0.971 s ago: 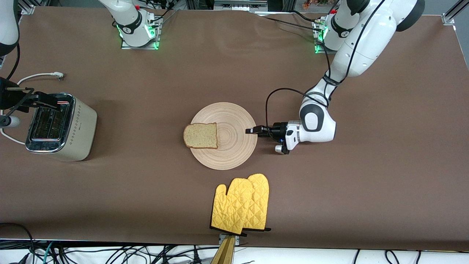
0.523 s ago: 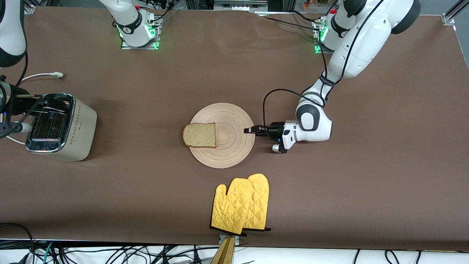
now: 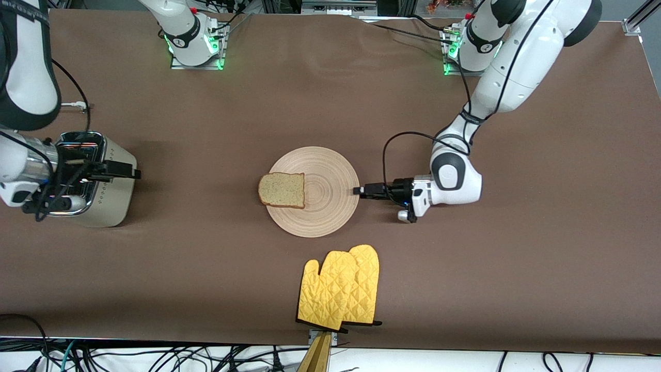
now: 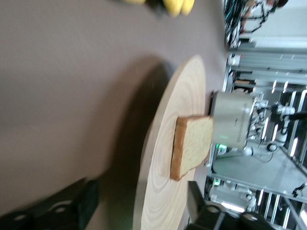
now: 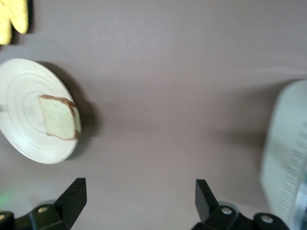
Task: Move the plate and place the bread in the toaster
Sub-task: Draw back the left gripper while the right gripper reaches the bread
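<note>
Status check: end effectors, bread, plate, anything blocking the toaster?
Left end effector open at plate rim. Right end effector open, over toaster. Bread on plate, untouched. Yellow mitts nearer camera, out of the way.

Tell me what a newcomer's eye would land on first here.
The round light-tan wooden plate mid-table carries a speckled brown bread slice on its edge toward the right arm's end. The left pincer sits open at the plate's rim; the right pincer, open, hovers over the cream-beige chrome-topped toaster.

even overhead light, front view sharp.
my wrist views smear; the toaster (image 5: 287, 158) blurs, the plate (image 4: 158, 163) shadows the cloth.
</note>
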Tool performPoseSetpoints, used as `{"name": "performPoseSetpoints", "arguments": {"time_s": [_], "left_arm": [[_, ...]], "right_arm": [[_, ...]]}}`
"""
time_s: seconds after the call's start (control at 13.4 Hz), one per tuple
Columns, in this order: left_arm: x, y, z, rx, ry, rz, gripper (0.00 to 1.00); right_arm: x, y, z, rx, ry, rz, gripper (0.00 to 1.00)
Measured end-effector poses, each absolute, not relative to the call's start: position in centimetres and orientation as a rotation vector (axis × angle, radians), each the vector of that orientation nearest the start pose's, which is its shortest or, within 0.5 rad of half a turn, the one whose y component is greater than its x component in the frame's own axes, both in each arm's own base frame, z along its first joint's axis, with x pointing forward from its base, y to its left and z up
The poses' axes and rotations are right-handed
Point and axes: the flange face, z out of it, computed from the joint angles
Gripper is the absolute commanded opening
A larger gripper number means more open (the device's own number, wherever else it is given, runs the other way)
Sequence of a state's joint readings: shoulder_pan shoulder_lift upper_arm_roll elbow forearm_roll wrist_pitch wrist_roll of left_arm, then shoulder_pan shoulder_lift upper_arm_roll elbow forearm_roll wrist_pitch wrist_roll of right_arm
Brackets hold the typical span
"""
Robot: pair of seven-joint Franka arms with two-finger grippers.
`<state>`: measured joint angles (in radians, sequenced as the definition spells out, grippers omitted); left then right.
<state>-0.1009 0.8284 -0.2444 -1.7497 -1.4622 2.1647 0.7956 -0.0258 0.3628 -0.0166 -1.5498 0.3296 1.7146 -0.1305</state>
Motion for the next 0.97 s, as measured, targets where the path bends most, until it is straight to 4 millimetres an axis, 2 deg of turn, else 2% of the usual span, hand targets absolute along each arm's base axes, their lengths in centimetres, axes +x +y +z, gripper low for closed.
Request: {"name": "performPoseSetpoints", "arguments": {"time_s": [0.07,0.22,0.37,0.45,0.52,0.75,0.97], "left_arm": [[60.1,-21.7,11.7,1.919,0.125,-0.082,1.0],[62.3,-14.3,13.9,1.947,0.097,-0.039,1.0],[63.7,-8.3,17.9,2.061,0.075,-0.061,1.0],[64.2,-6.4,20.5,2.146,0.063,-0.082,1.0],[64.4,-5.5,23.3,2.232,0.048,-0.095,1.0],[64.5,-4.9,30.7,2.484,0.012,-0.106,1.0],[63.7,-5.2,35.8,2.699,-0.031,-0.101,1.0]], "right_arm": [[64.9,1.5,41.4,-2.768,0.005,0.226,1.0],[65.2,4.4,38.4,-2.72,0.042,0.202,1.0],[65.2,7.5,35.8,-2.69,0.065,0.209,1.0],[65.1,9.1,34.4,-2.664,0.082,0.224,1.0],[65.1,10.3,33.0,-2.626,0.106,0.243,1.0],[65.1,13.4,28.7,-2.568,0.149,0.277,1.0],[64.4,17.2,25.2,-2.563,0.141,0.296,1.0]]}}
